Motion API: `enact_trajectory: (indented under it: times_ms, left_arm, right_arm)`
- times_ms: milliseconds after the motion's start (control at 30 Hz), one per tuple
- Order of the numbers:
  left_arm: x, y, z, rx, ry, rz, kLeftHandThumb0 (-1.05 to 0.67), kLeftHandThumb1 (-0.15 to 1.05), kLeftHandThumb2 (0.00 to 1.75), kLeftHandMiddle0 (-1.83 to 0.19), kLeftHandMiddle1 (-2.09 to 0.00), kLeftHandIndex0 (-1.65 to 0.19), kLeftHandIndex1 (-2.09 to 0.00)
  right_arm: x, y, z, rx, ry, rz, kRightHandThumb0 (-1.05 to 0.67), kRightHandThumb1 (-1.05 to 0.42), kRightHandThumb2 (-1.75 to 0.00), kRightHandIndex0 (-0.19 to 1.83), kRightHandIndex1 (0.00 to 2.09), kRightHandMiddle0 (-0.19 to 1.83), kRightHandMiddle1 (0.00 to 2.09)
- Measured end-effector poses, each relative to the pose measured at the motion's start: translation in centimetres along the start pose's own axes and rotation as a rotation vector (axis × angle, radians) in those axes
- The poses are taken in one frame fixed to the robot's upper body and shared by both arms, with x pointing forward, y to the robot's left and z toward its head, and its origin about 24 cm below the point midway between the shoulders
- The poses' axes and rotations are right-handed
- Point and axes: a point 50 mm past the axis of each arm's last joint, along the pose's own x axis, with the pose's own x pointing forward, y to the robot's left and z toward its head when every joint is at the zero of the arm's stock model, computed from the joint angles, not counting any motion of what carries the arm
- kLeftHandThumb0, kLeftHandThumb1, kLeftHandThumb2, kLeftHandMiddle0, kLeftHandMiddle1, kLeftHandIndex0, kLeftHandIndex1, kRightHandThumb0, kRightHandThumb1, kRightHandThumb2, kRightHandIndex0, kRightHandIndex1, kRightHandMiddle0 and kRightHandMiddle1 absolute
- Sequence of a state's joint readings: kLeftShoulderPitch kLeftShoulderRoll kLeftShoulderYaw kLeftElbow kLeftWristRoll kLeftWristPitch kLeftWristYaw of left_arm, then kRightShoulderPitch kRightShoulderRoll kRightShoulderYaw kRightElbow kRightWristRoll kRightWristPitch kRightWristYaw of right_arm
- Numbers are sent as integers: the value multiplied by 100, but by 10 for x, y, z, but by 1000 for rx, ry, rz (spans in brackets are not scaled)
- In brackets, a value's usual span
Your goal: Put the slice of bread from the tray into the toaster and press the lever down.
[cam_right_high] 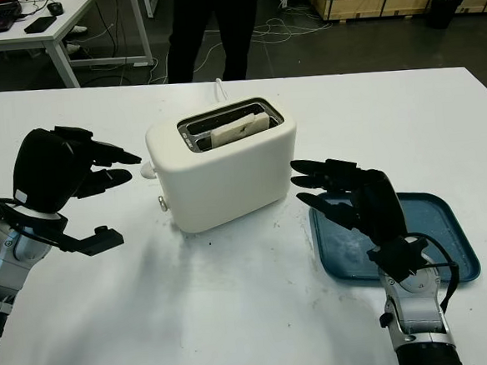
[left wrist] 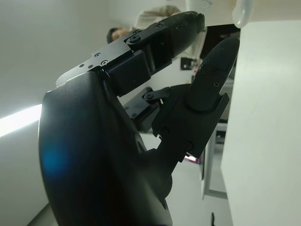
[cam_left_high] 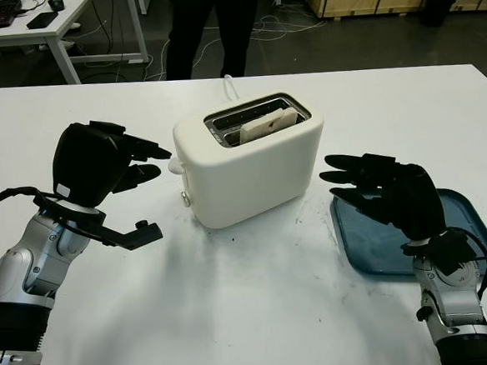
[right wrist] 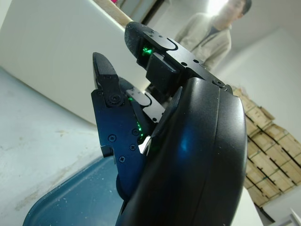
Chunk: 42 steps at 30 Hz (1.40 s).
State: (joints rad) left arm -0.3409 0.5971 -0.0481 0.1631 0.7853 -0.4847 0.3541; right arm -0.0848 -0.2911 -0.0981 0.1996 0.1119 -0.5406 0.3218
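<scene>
Standing on a white table [cam_left_high: 261,315], toaster [cam_left_high: 251,169] holds bread [cam_left_high: 266,124].

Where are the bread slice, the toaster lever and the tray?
bread slice [cam_left_high: 266,124], left eye view, top edge in the slot
toaster lever [cam_left_high: 175,165], left eye view, white knob
tray [cam_right_high: 442,219], right eye view, bare floor
</scene>
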Motion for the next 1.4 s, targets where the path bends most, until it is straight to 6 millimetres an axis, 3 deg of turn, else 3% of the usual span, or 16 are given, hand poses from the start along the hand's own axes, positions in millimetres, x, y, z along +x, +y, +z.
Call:
enact_trajectory:
  times_ms: [200,400,667,1267,1400]
  left_arm:
    - [1,-1,-1,4,17,-20,-22,69,3,-123,-71,-137,-5]
    - [2,-7,4,-6,30,-45,-21,75,3,-120,-83,-140,-6]
    - [2,-10,7,-15,20,-50,-16,68,0,-114,-89,-142,-7]
    - [2,-11,7,-17,16,-33,-18,66,0,-118,-91,-142,-6]
    - [4,-3,6,-15,21,1,-30,62,0,-121,-91,-137,-3]
  right_arm:
    - [0,1,0,-2,-4,0,-18,-87,0,102,6,94,0]
    - [0,0,0,-3,-4,-4,-19,-87,0,103,5,94,0]
    - [0,0,1,-7,-12,-5,-19,-87,0,102,4,94,0]
    - [0,0,2,-8,-13,-10,-20,-87,0,103,3,95,0]
    - [-1,0,0,-6,-8,-8,-22,-88,0,102,2,95,0]
